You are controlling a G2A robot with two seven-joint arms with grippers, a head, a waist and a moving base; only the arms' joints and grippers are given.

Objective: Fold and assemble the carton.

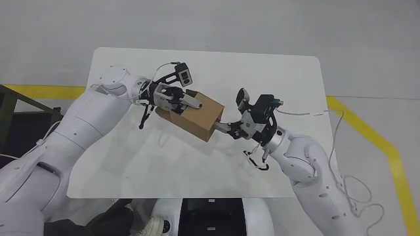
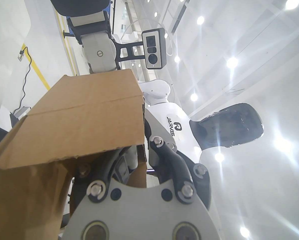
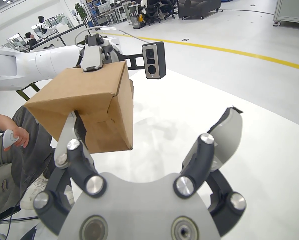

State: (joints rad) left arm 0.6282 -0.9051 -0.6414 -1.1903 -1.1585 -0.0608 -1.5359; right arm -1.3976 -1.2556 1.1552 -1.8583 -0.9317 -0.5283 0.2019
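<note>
Our left hand (image 1: 174,98), shut, holds one end of the carton (image 1: 199,115) so our right hand (image 1: 235,113), spread, can press one finger (image 3: 70,129) into the opposite end's flap (image 3: 97,112).

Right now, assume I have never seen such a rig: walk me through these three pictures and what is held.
This is a two-armed robot at a white table. The top view looks down from a camera above its arms; the other two pictures come from a camera on each wrist, so each shows its own gripper up close. Between the arms, lifted off the table, is a brown cardboard carton. The left gripper is at one end. The right gripper is open at the other end, one finger poked into a gap in the folded flaps, the other clear.
</note>
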